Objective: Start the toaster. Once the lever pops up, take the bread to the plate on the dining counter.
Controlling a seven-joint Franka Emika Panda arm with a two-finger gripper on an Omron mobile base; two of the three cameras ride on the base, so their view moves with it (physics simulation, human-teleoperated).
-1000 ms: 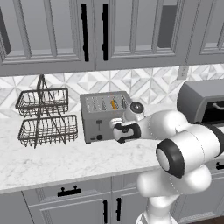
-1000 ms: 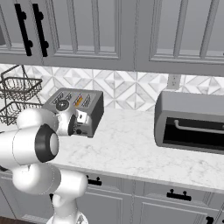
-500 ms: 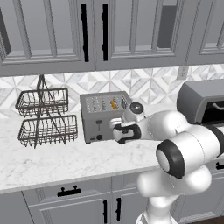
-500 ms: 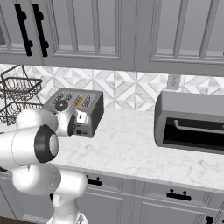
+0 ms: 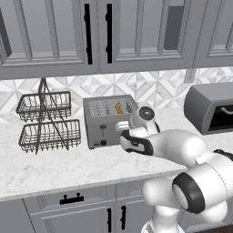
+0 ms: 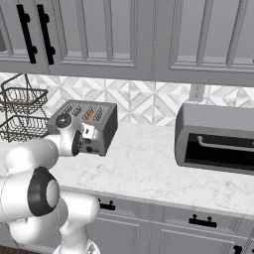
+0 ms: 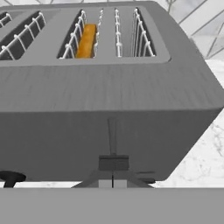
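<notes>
Toaster point(image 7: 109, 105) unmoved — hand point(image 7: 113, 181) now fully closed at its lever point(image 7: 113, 162).

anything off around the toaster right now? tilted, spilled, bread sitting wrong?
Nothing stands out. The toaster sits square on the counter, the bread is down in its slot, and the shut gripper is at the front lever. The wire basket rack stands upright beside it.

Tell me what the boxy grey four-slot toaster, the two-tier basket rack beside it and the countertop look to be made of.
The boxy grey four-slot toaster looks like brushed metal: matte grey with faint streaks. The two-tier basket rack seems dark metal wire, an open thin-rod mesh. The countertop looks like polished white marble, judging by its grey veins, though it could be an imitation.
</notes>
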